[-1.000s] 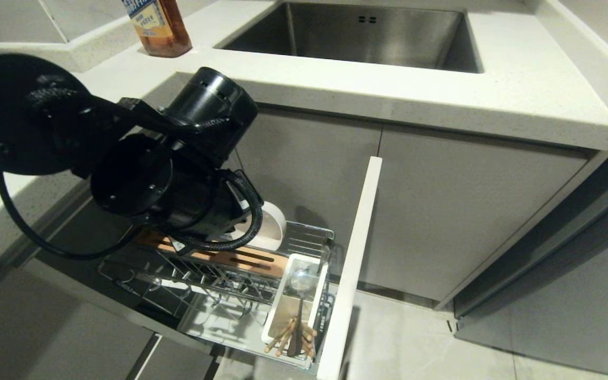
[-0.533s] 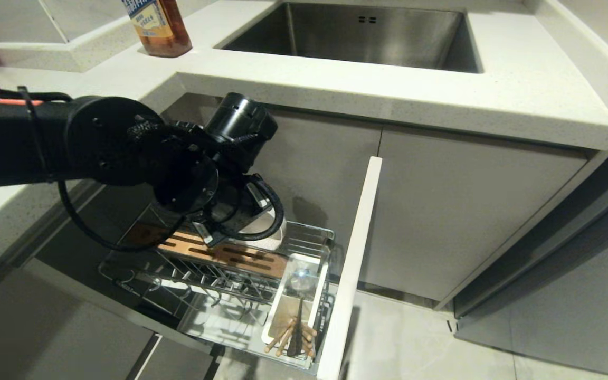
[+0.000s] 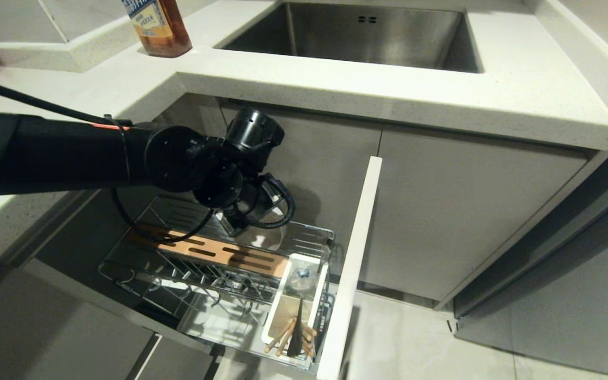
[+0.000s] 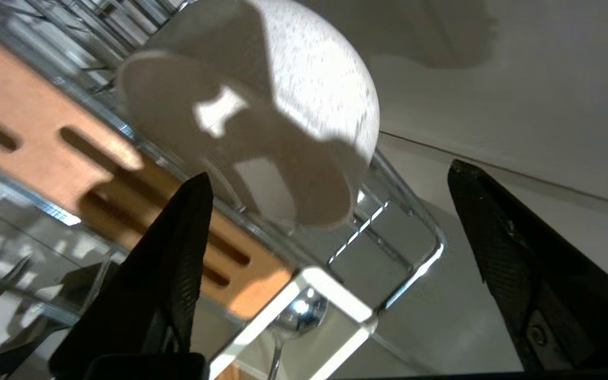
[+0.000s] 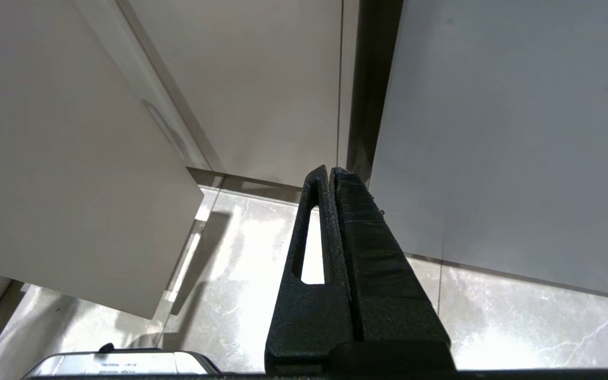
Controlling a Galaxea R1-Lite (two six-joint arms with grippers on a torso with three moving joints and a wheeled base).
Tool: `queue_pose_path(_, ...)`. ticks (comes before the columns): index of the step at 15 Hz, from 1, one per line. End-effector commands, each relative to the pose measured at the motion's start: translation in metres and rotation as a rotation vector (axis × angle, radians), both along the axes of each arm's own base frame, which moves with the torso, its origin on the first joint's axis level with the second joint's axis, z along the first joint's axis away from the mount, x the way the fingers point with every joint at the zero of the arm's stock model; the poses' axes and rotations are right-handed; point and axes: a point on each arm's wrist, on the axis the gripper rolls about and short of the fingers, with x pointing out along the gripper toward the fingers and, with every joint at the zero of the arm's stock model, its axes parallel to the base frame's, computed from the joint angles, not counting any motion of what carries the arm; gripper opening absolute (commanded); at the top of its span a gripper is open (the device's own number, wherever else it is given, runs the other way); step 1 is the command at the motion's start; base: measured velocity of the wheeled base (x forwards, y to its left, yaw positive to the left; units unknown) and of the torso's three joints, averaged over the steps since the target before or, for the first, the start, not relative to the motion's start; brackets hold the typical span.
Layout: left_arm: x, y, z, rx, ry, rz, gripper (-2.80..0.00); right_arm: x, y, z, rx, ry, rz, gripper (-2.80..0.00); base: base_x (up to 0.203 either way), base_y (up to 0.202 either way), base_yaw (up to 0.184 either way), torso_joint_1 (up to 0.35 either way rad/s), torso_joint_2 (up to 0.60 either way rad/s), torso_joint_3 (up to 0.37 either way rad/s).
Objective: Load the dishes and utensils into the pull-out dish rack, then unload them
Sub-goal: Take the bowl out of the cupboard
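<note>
Head view: the left gripper (image 3: 254,232) hangs over the bowl (image 3: 267,240) in the dish rack (image 3: 219,274); the bottle (image 3: 157,24) label on the surface (image 3: 520,89) is unreadable. Left wrist view: jaws wide, clear of the bowl (image 4: 262,116). Right wrist view: right gripper (image 5: 330,171) jaws closed above the floor (image 5: 520,322)

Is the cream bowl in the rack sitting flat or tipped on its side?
Tipped on its side: the cream bowl rests on its rim in the wire rack, next to the wooden strip.
</note>
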Motion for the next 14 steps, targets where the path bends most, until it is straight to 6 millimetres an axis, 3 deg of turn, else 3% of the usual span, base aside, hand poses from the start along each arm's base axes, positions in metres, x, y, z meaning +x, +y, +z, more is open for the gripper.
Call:
queue_pose_path(1, 0.009, -0.001, -0.01, -0.002, 0.018, 0.007, 0.0, 0.0, 0.0, 0.0, 0.0, 0.0, 0.0, -2.8, 0.0, 0.0, 0.0, 0.0, 0.0, 0.0)
queue_pose_path(9, 0.023, 0.003, -0.009, -0.005, -0.02, -0.017, 0.0, 0.0, 0.0, 0.0, 0.0, 0.0, 0.0, -2.8, 0.0, 0.0, 0.0, 0.0, 0.0, 0.0)
queue_pose_path(10, 0.023, 0.003, -0.009, -0.005, -0.02, -0.017, -2.8, 0.0, 0.0, 0.0, 0.0, 0.0, 0.0, -2.8, 0.0, 0.0, 0.0, 0.0, 0.0, 0.0)
queue_pose_path(14, 0.029, 0.003, -0.014, -0.002, -0.016, -0.011, -2.8, 0.0, 0.0, 0.0, 0.0, 0.0, 0.0, -2.8, 0.0, 0.0, 0.0, 0.0, 0.0, 0.0)
